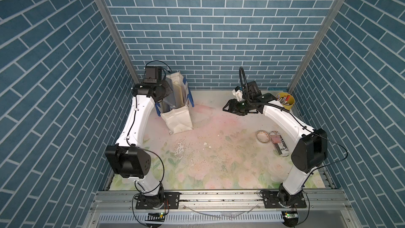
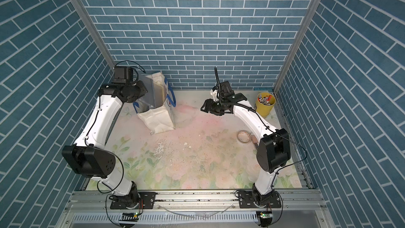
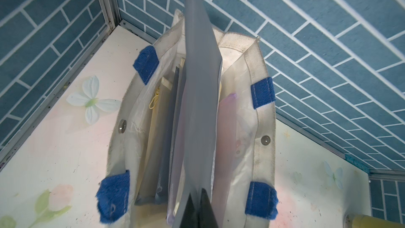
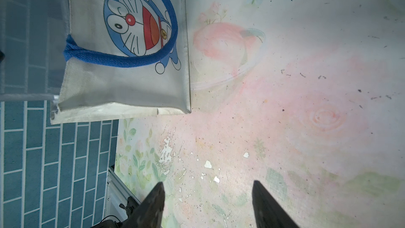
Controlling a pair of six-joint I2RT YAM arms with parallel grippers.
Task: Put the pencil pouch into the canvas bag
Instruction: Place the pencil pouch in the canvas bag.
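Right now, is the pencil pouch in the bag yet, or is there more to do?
Nearly. Done: the grey pencil pouch is up over the canvas bag, its lower part seemingly inside the mouth. In hand: the left gripper is shut on its top end. Left: let go so it drops in. The right gripper is open and empty.

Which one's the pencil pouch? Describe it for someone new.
Find the off-white canvas bag near the back wall. Held edge-on in its mouth, pinched by the left gripper, is the pencil pouch: plain grey and poking above the pouches already inside.
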